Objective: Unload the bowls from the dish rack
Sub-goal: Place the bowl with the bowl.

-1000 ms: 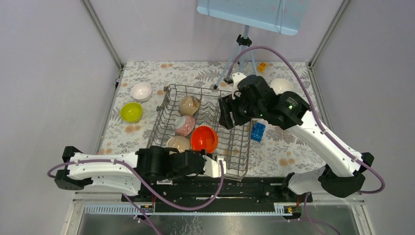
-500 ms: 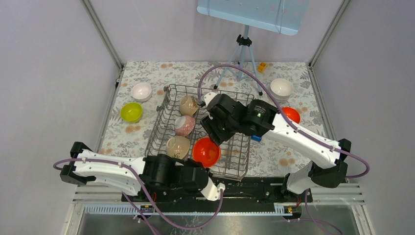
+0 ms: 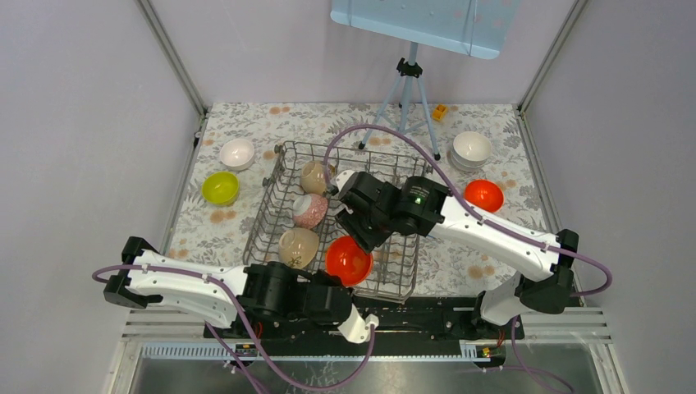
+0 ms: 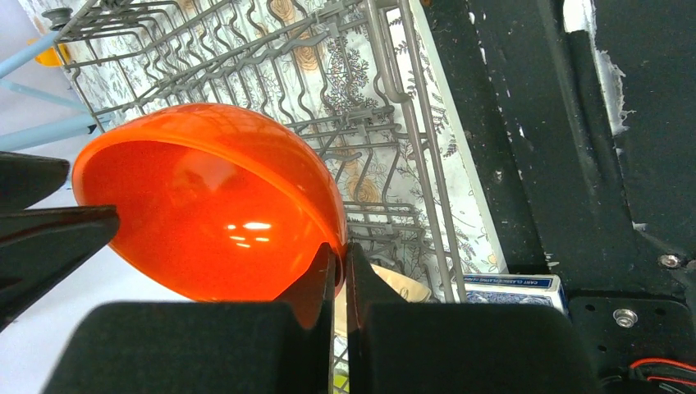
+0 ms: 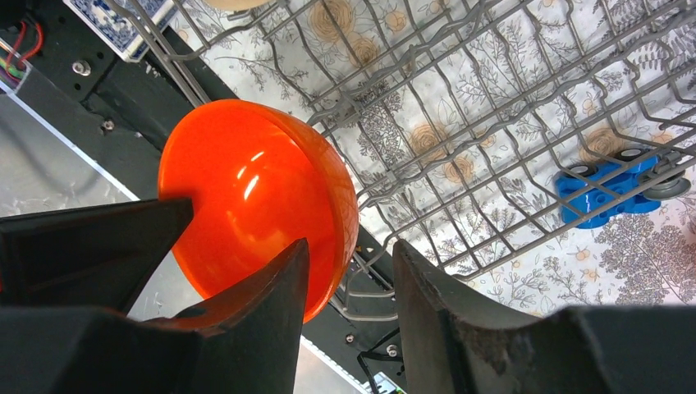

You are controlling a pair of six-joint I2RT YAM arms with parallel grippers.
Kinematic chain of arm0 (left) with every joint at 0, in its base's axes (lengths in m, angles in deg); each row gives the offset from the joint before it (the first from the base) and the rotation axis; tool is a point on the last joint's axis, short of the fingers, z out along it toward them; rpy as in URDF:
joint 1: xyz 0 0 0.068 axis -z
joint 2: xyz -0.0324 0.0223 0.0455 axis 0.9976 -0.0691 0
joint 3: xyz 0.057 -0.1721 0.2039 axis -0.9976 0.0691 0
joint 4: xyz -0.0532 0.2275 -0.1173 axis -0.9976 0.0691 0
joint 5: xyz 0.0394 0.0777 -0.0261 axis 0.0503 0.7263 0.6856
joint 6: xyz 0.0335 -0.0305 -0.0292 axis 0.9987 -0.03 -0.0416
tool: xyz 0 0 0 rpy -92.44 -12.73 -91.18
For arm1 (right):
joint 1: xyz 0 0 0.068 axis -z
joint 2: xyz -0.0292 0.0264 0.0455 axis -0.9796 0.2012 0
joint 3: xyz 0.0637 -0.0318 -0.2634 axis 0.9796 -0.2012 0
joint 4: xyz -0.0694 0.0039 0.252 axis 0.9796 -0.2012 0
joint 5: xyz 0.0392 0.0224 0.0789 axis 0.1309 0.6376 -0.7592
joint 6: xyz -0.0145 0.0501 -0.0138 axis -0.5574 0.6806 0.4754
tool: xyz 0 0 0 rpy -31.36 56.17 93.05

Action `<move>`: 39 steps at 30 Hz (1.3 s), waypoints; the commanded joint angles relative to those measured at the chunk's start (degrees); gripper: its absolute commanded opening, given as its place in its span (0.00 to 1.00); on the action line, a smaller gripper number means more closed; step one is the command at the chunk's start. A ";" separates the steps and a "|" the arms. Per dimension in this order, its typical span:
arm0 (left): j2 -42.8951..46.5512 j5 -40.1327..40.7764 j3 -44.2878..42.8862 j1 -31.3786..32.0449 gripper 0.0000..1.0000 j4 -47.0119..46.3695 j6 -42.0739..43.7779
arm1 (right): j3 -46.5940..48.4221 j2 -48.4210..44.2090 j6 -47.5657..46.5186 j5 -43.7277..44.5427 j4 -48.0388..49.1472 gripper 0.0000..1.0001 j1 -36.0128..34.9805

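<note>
Right now the flowered table [image 3: 246,119] carries the grey wire dish rack [image 3: 369,160] at the centre of the overhead view, and both arms meet over the rack's lower right corner.

Three bowls are propped among the tines down its left side. The upper beige bowl [image 3: 314,175] is highest in the frame, the pink speckled bowl [image 3: 310,210] is below it, and the lower beige bowl [image 3: 298,246] comes last. Out on the cloth are a white bowl [image 3: 237,153] and a lime bowl [image 3: 220,187] at the left. A white stack [image 3: 472,148] and a red bowl [image 3: 483,195] sit at the right, probably so each arm sets down on its own side.

The orange bowl [image 3: 348,260] hangs at that lower right corner, tipped on edge. The left gripper [image 4: 338,254] is clenched on its near rim, with the thin wall pinched between the fingers. The right gripper [image 5: 351,246] has its jaws parted and straddling the opposite rim; whether they touch it yet I cannot tell.

To me this looks like a handover. Holding the bowl edge-up presents a free rim to the other arm, which could then carry it to the right-hand group.

A small blue block [image 5: 611,189] lies on the cloth just outside the rack, at the right of the right wrist view.
</note>
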 commanded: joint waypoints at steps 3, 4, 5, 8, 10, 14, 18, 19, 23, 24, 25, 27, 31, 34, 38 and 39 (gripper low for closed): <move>0.84 -0.37 -1.13 0.42 0.00 -0.73 -0.14 | -1.21 1.01 -0.55 -1.16 0.74 0.46 -1.51; 0.84 -0.41 -1.20 0.46 0.00 -0.71 -0.25 | -1.42 1.11 -0.55 -1.18 0.72 0.45 -1.65; 0.91 -0.44 -1.23 0.50 0.00 -0.71 -0.37 | -1.65 1.21 -0.48 -1.25 0.71 0.45 -1.74; 1.05 -0.47 -1.19 0.57 0.00 -0.69 -0.70 | -2.20 1.48 -0.31 -1.35 0.84 0.42 -1.99; 1.21 -0.44 -1.16 0.68 0.00 -0.73 -0.95 | -2.50 1.61 -0.06 -1.70 0.99 0.39 -2.13; 1.46 -0.24 -0.72 0.68 0.00 -0.85 -1.24 | -3.14 1.77 0.78 -2.53 1.93 0.32 -2.40; 0.67 1.37 -0.32 0.68 0.00 -0.82 -3.27 | -3.76 1.04 1.67 -1.41 2.80 0.17 -2.45; 0.44 1.91 -0.29 0.68 0.00 -0.82 -4.09 | -3.94 0.73 2.11 -0.76 3.06 0.12 -2.48; 0.76 3.57 -0.13 0.67 0.00 -2.67 -6.89 | -4.68 -0.67 3.81 0.91 4.72 0.00 -2.41; 1.09 3.89 -0.17 0.68 0.00 -3.24 -7.26 | -4.85 -0.96 4.12 0.98 5.19 0.00 -2.41; 1.43 4.46 -0.11 0.68 0.00 -4.01 -7.51 | -5.01 -1.17 4.50 0.98 5.46 0.00 -2.42; 2.07 5.24 -0.14 0.68 0.18 -4.95 -8.48 | -5.35 -1.82 5.07 1.67 6.26 0.00 -2.43; 2.94 7.49 -0.78 0.68 0.62 -5.62 -11.52 | -6.08 -3.72 6.50 4.51 6.85 0.00 -2.41; 4.28 9.80 -0.74 0.68 0.98 -7.27 -12.95 | -6.53 -5.28 7.55 6.87 7.26 0.00 -2.40; 6.10 12.97 -2.13 0.68 0.99 -8.31 -16.68 | -8.88 -8.26 9.10 12.49 7.27 0.00 -1.76; 6.64 13.62 -2.41 0.68 0.99 -8.32 -18.10 | -10.15 -9.26 9.48 13.68 7.61 0.00 -1.07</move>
